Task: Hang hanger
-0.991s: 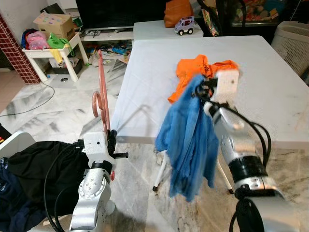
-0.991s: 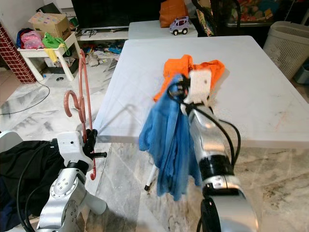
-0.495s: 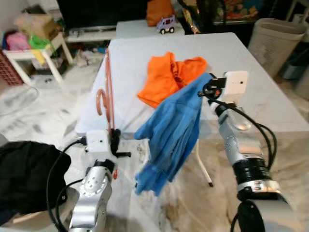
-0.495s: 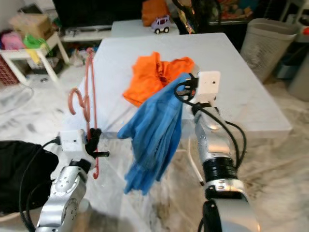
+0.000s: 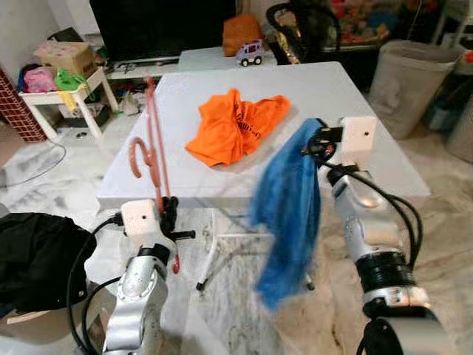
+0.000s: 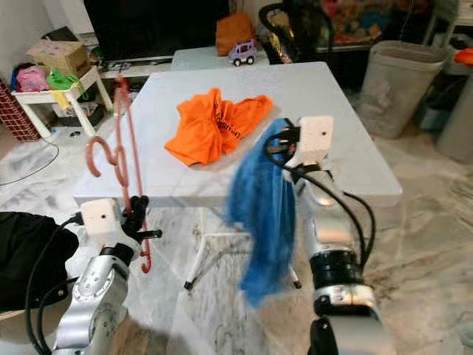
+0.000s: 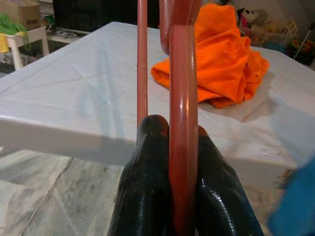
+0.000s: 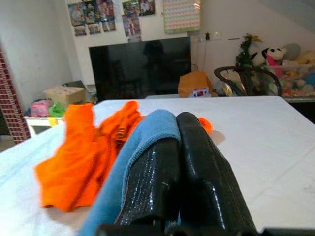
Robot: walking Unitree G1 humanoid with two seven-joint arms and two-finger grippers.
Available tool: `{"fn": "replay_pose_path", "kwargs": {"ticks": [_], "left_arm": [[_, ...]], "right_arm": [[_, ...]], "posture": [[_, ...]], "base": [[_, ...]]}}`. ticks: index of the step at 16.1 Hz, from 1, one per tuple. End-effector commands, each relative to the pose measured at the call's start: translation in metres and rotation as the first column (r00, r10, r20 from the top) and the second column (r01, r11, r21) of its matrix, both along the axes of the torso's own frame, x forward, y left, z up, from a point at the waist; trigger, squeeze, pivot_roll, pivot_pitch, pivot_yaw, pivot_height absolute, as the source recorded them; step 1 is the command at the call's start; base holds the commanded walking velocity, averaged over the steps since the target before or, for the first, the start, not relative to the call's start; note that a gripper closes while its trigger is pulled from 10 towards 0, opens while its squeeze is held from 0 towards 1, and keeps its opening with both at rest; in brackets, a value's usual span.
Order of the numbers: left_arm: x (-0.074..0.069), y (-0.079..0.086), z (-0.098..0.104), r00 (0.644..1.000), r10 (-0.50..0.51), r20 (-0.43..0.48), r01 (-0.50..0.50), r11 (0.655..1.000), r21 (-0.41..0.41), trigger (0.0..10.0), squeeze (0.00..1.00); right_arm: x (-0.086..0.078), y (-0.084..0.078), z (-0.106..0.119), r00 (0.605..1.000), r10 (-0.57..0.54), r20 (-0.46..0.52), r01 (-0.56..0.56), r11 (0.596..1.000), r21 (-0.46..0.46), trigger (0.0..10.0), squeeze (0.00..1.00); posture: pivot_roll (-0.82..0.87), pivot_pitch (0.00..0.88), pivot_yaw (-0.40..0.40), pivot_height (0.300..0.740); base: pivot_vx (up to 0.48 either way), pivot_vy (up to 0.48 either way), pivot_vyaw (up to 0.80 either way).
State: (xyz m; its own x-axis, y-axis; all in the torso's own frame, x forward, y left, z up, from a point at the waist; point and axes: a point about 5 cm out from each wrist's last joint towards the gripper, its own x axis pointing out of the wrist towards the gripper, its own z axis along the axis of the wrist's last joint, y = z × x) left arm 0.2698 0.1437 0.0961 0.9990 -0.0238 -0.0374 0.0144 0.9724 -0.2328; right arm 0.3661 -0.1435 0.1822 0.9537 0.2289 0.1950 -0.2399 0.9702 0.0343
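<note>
White table on marble floor — dark TV behind.

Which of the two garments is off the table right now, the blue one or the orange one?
The blue garment: it hangs in the air from the right tool, pinched at its top edge. The orange garment lies crumpled on the white table.
</note>
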Motion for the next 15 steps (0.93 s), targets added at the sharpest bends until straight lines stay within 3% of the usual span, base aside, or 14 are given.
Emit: {"fn": "replay_pose_path", "kwargs": {"ticks": [1,6,8,11,15], "left_arm": [[0.000,0.002,0.005,1.000,0.007,0.030,-0.007,1.000,-0.007,10.0,0.00],[-0.001,0.004,0.006,0.999,0.008,0.037,-0.007,1.000,-0.005,10.0,0.00],[0.003,0.001,0.020,0.997,0.000,0.079,0.001,1.000,-0.006,10.0,0.00],[0.007,-0.001,0.036,0.991,-0.003,0.132,0.003,1.000,0.001,10.0,0.00],[0.004,-0.004,0.031,0.994,-0.009,0.105,0.009,1.000,-0.006,10.0,0.00]], "right_arm": [[-0.001,0.006,0.006,1.000,0.022,0.022,-0.022,1.000,0.005,10.0,0.00],[0.000,0.008,0.016,0.997,0.025,0.073,-0.024,1.000,-0.020,10.0,0.00],[0.007,0.005,0.050,0.984,0.018,0.175,-0.019,1.000,0.004,10.0,0.00],[0.013,0.007,0.072,0.976,0.038,0.217,-0.044,0.999,0.024,10.0,0.00],[0.024,0.017,0.108,0.956,-0.018,0.292,-0.012,0.995,0.100,10.0,0.00]], "posture": [[-0.06,0.000,0.076,0.740],[-0.05,0.000,0.075,0.740],[-0.05,0.000,0.073,0.740],[-0.05,0.000,0.071,0.740],[-0.04,0.000,0.068,0.740]], "base": [[0.247,0.277,0.00],[0.284,0.387,0.00],[0.292,0.381,0.00],[0.299,0.376,0.00],[0.309,0.362,0.00]]}}
